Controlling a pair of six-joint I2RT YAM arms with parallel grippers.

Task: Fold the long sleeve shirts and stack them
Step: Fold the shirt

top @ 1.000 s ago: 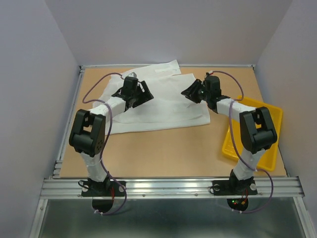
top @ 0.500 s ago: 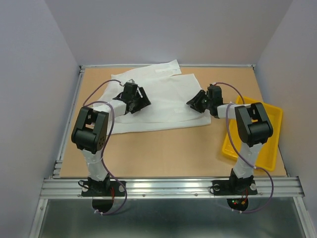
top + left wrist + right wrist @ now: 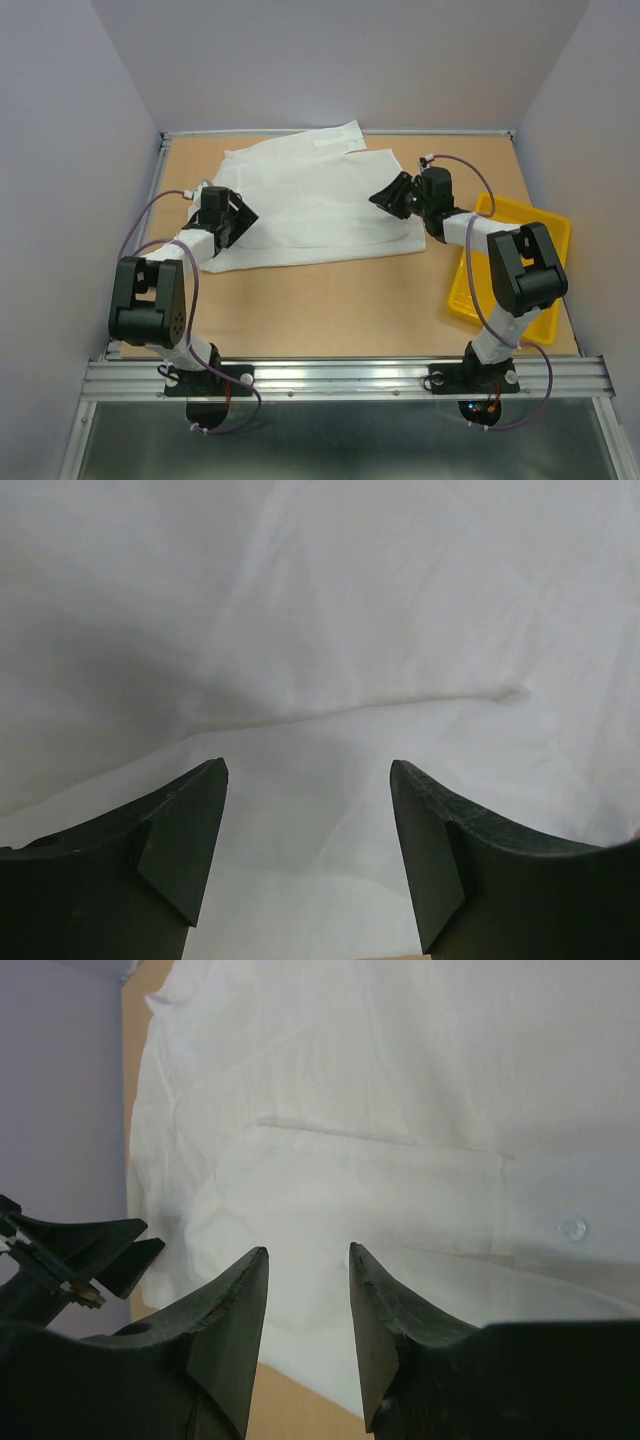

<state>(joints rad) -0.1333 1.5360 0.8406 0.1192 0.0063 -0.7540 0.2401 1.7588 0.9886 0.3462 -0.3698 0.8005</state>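
White shirt [image 3: 320, 200], long axis left-right

No legible text, labels or numbers in any view. Pale patch [image 3: 330, 144] at far edge of the white shirt [image 3: 320, 205]: too small to read.

My feed shows 2 arms, the left arm [image 3: 150, 300] and the right arm [image 3: 525, 270], each built of bulky black joint housings joined by white-wrapped links, bolted on a black base plate [image 3: 205, 380]. I count 1 thin purple cable [image 3: 135, 235] looping along each arm up to its wrist. The left gripper [image 3: 240, 218] and right gripper [image 3: 385, 195] are black, each with 2 matte fingers [image 3: 170, 850] tapering to wedge-shaped tips.
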